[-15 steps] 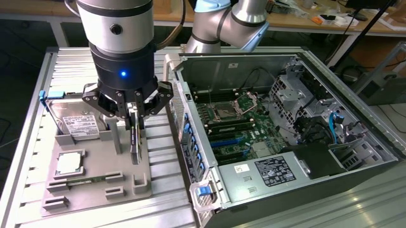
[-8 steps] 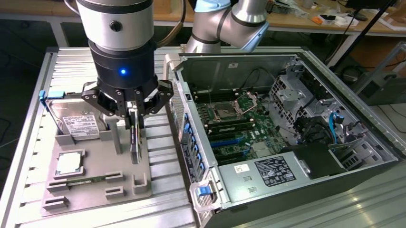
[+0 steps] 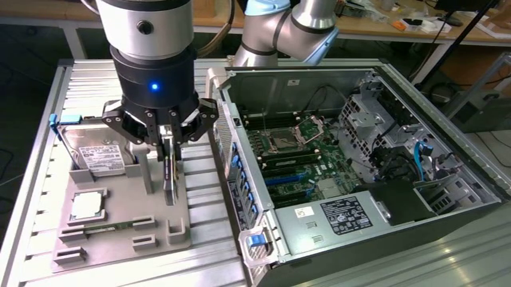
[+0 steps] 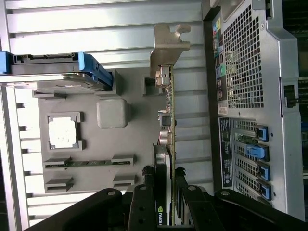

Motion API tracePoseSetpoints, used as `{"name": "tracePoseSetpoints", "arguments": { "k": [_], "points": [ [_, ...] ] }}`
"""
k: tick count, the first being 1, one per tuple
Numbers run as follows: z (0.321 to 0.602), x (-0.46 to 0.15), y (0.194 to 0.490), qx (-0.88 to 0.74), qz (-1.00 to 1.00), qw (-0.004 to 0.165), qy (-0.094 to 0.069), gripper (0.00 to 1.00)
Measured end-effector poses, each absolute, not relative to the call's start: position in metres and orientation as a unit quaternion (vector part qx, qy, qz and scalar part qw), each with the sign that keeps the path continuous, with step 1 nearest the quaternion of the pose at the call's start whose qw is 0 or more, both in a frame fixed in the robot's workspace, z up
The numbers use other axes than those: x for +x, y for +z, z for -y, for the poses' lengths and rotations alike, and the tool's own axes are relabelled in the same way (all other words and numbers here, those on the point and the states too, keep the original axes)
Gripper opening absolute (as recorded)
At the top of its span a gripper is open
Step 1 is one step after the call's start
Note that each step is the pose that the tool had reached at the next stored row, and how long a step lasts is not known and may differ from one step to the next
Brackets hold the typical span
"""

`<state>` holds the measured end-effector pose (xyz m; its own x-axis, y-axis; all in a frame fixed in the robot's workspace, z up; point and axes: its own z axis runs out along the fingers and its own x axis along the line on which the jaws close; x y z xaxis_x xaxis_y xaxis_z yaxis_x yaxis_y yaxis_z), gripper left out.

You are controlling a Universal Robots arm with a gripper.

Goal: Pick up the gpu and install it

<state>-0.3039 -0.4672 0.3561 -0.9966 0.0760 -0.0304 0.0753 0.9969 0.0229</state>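
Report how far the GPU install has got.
Done: the gripper is shut on the gpu, which stands on edge at the tray. In hand: the pick-up; whether it has cleared the tray I cannot tell. Left: the install, since the blue slots in the open case hold nothing.

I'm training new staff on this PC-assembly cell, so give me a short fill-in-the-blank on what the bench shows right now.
1. The pincer is closed on the ___.
2. On the gray tray, the CPU lies between the hard drive and the ___.
3. The open computer case lies on the exterior view's ___ of the tray.

Missing words: gpu; memory stick; right.
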Motion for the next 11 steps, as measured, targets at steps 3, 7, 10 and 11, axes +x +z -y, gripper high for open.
{"name": "tracePoseSetpoints", "arguments": {
  "k": [3,7,10,11],
  "points": [
    [0.4672,-0.3039,0.3577,0.038,-0.999,0.016,0.010,0.27],
    [0.4672,-0.3039,0.3596,0.038,-0.999,0.016,0.009,0.27],
    [0.4672,-0.3039,0.3615,0.038,-0.999,0.016,0.008,0.27],
    [0.4672,-0.3039,0.3619,0.038,-0.999,0.016,0.008,0.27]
  ]
}}
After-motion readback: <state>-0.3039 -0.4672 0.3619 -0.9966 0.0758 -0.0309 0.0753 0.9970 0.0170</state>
